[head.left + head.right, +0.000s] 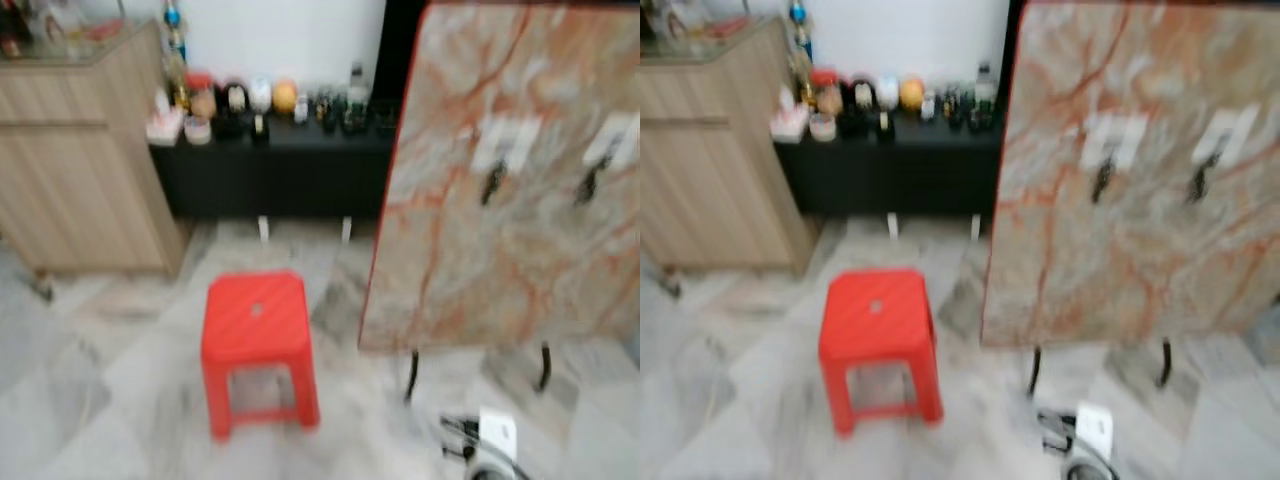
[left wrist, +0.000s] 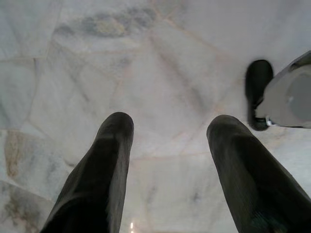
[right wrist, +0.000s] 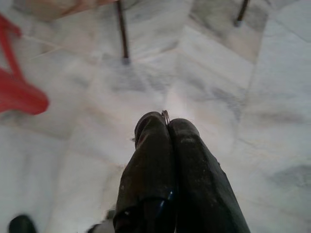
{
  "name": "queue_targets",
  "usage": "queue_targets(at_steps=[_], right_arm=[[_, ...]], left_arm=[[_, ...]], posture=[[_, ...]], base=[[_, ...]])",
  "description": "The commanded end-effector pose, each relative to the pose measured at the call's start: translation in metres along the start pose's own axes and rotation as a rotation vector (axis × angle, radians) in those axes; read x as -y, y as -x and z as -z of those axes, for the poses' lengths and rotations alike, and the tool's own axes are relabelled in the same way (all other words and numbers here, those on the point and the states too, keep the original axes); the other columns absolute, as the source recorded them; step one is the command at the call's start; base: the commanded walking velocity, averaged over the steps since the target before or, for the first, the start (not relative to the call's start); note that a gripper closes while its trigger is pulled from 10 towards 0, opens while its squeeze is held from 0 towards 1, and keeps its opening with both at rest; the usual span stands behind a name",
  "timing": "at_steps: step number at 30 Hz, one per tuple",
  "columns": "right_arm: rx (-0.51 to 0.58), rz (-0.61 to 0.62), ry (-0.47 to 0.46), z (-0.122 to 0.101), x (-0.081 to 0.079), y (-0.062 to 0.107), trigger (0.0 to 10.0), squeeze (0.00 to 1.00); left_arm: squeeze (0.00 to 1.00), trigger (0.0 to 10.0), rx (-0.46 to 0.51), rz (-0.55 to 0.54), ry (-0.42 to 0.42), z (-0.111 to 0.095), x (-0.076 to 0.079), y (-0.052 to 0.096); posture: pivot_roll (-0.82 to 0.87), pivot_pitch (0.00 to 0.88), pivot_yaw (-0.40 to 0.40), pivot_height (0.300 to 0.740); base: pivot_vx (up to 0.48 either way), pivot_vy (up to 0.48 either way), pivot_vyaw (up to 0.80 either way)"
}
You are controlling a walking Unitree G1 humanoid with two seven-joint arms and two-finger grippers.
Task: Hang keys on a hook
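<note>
Marble board (image 1: 510, 180) on thin legs stands right, two hooks (image 1: 495, 178) on its face; open floor (image 1: 100, 400) lies around the red stool (image 1: 257, 340). Right gripper (image 3: 167, 121) pinches a key ring (image 3: 165, 115), ring edge poking past the fingertips. Left gripper (image 2: 167, 141) hangs fingers apart.

Pale marble floor (image 1: 120, 400) with grey veining all over. A red plastic stool (image 1: 258, 345) sits out in the middle. Light wood cabinet (image 1: 80, 160) on the left, and beside it a low black sideboard (image 1: 270, 170) against the white wall (image 1: 280, 40), cluttered with small bottles and knick-knacks (image 1: 260, 100). Everything's a bit blurry.
</note>
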State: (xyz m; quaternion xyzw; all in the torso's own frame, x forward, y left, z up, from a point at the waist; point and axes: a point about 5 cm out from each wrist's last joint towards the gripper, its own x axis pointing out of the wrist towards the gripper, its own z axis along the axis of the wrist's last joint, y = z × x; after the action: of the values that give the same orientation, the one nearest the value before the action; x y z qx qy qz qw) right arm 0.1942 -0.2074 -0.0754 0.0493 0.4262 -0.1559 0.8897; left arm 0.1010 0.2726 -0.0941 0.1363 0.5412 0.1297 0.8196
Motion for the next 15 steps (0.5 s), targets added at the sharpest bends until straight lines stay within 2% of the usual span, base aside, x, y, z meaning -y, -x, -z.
queue_targets(at_steps=[1,8,15], right_arm=[[0.001,0.052,-0.030,-0.001,0.016,0.000,10.0,0.00],[-0.012,0.074,-0.081,0.001,0.025,0.000,10.0,0.00],[-0.017,0.076,-0.117,-0.001,0.026,-0.001,10.0,0.00]], left_arm=[[0.00,10.0,0.001,0.024,-0.023,0.003,0.007,0.001],[0.00,10.0,-0.022,0.034,-0.015,0.014,0.012,0.004],[0.00,10.0,-0.046,0.048,-0.021,0.025,0.018,0.006]], posture=[[0.04,0.000,-0.031,0.740],[0.03,0.000,-0.033,0.740],[0.02,0.000,-0.036,0.740]], base=[[0.000,-0.435,0.00],[0.000,-0.432,0.00],[0.000,-0.433,-0.68]])
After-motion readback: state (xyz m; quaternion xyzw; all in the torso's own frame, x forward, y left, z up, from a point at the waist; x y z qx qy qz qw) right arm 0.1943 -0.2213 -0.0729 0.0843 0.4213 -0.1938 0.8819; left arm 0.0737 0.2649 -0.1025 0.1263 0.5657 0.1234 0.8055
